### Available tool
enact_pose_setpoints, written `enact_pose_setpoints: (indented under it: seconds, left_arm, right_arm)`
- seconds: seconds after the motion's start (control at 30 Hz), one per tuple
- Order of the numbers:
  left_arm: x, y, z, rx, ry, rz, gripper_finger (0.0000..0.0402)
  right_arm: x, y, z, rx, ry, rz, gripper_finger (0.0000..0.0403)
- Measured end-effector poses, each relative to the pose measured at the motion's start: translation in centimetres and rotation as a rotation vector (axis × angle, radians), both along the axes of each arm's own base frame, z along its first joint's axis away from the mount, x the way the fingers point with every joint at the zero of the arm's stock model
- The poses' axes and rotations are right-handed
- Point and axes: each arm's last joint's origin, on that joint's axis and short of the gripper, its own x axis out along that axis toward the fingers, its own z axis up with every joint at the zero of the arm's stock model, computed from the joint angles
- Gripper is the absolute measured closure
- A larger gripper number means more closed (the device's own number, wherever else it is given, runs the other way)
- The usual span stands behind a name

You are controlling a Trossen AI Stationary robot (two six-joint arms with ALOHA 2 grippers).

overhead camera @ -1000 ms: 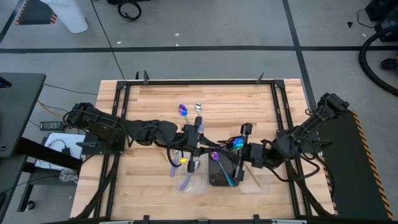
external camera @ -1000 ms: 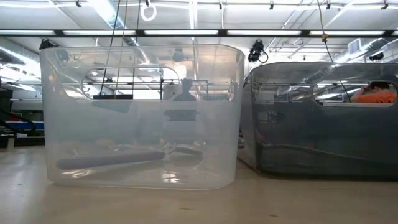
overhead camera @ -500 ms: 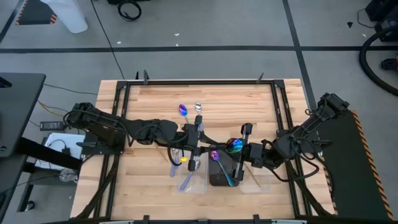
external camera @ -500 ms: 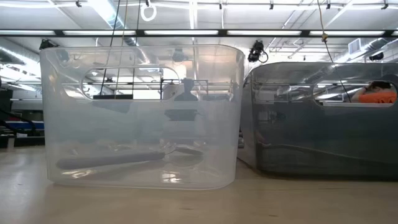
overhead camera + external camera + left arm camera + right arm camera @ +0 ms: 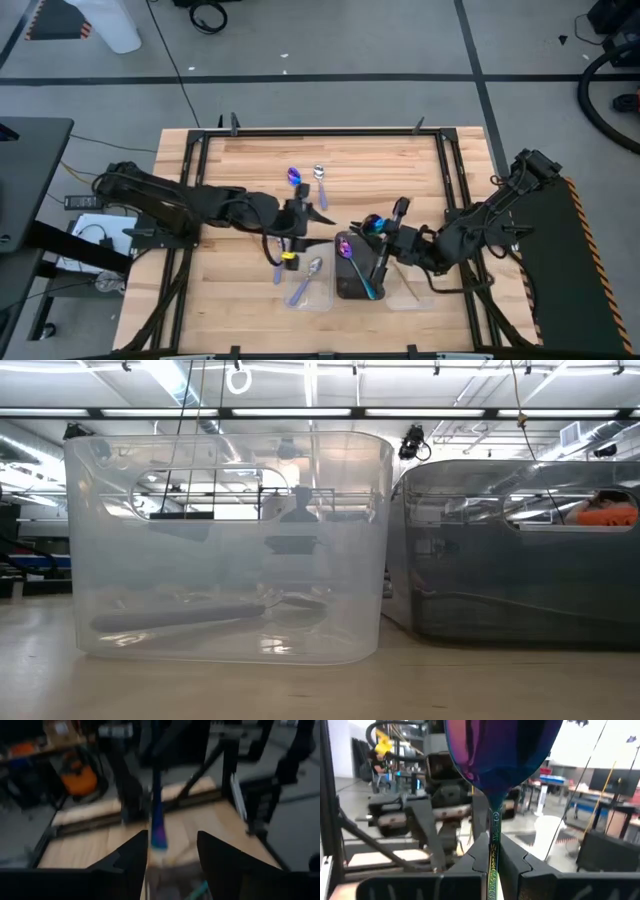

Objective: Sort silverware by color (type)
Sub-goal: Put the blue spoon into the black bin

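My right gripper (image 5: 384, 236) is shut on an iridescent purple-blue spoon (image 5: 372, 223) above the far end of the dark tray (image 5: 352, 290). To its left my left gripper (image 5: 303, 214) stands open and holds nothing; the same spoon (image 5: 159, 827) shows blurred beyond its fingers. A silver spoon (image 5: 313, 267) with a purple handle lies flat in the clear tray (image 5: 322, 300). Another iridescent spoon (image 5: 346, 248) lies in the dark tray. A purple spoon (image 5: 293, 177) and a silver spoon (image 5: 320, 175) lie on the table farther back. My right gripper pinches the spoon's teal-green handle (image 5: 494, 837) between its two fingers (image 5: 479, 854), a little below the bowl. The fingers come about level from the table's right and grip across the upright handle. The bowl (image 5: 501, 750) sticks up above the fingertips, and the spoon is lifted clear.
A second clear tray (image 5: 412, 290) stands right of the dark one. A yellow piece (image 5: 290, 258) sits by the clear tray's far left corner. In the low view the clear tray (image 5: 225, 545) and the dark tray (image 5: 520, 550) fill the foreground. The far half of the table is bare wood apart from two spoons.
My left gripper has drawn back toward the table's left edge, away from my right gripper and from above the clear tray. My right gripper has kept its place with the iridescent spoon, whose bowl has turned slightly toward the far edge.
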Motion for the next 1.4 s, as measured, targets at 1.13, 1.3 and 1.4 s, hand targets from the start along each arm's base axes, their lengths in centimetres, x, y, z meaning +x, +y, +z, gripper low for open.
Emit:
enact_pose_setpoints:
  seconds: [1.13, 1.3, 1.4]
  left_arm:
    - [-3.5, -5.1, -10.9, 0.049, 0.183, 0.003, 0.0240]
    - [-3.9, -4.2, -11.4, -0.022, 0.059, 0.002, 0.0240]
    - [-5.0, -3.4, -11.8, -0.046, 0.025, -0.001, 0.0240]
  right_arm:
    - [1.7, -2.6, -8.0, 0.736, 0.399, 0.039, 0.0377]
    - [2.8, -2.2, -10.4, 0.816, 0.504, 0.046, 0.0376]
    - [3.2, -2.1, -11.4, 0.851, 0.550, 0.034, 0.0376]
